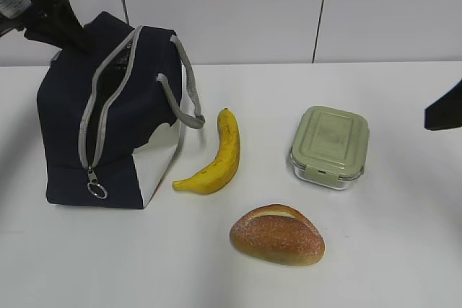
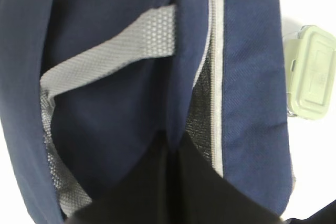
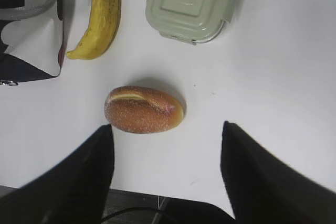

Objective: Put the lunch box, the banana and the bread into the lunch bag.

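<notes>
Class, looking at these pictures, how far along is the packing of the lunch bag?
Done: the lunch bag stands unzipped. In hand: the left claw, shut, is at its opening; the right claw hangs open, empty. Left: banana, bread and lunch box all lie on the table.

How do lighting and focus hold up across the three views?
Exterior view: even, soft light, faint shadows under the banana and bread, everything sharp. Left wrist view: the lunch bag fills the frame, its weave crisp, the dark gripper at the bottom blurred, the lunch box slightly washed out. Right wrist view: the bread is sharp, with a soft shadow behind it; the near fingers are dark and blurred.
</notes>
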